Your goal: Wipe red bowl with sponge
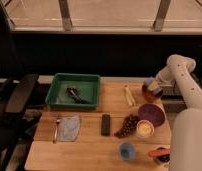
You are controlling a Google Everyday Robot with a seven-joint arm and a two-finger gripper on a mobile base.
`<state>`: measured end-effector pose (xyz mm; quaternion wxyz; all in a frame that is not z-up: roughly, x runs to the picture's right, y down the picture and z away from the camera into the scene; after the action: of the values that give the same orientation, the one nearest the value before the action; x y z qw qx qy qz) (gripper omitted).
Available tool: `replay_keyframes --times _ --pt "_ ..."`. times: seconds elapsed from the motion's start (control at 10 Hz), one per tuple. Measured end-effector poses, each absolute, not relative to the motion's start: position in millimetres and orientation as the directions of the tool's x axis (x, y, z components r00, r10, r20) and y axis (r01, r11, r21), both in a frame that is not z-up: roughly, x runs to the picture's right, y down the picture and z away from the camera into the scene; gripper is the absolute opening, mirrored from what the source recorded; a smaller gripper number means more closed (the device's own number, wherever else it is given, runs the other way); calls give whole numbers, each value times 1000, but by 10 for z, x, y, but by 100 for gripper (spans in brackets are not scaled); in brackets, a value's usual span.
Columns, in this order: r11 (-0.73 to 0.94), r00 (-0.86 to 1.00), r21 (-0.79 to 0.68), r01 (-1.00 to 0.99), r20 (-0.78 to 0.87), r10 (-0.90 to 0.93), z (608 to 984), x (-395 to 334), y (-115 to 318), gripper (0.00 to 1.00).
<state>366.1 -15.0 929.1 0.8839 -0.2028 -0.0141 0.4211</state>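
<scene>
The red bowl point(152, 95) is a small dark red-brown bowl near the table's back right, just behind the purple plate point(151, 114). The sponge point(153, 89), yellow with a blue layer, is held above the bowl. My gripper point(154, 86) reaches in from the right on the white arm point(180, 67). It is directly over the bowl, shut on the sponge and holding it there. The bowl's interior is mostly hidden by the gripper and sponge.
A green tray point(58, 95) with a dark utensil stands back left. A light-blue cloth point(69, 127), fork point(56, 130), black remote point(106, 124), grapes point(126, 126), yellow-inside small bowl point(144, 128), blue cup point(126, 150) and banana point(128, 95) lie on the table. A chair stands left.
</scene>
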Motion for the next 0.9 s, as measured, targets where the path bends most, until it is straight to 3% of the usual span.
replay_keyframes --times 0.4,0.9 --pt "555 630 -413 -722 -60 774 9202 3354 -145 0" --pt "501 595 -436 -748 -105 797 9047 3619 135 0"
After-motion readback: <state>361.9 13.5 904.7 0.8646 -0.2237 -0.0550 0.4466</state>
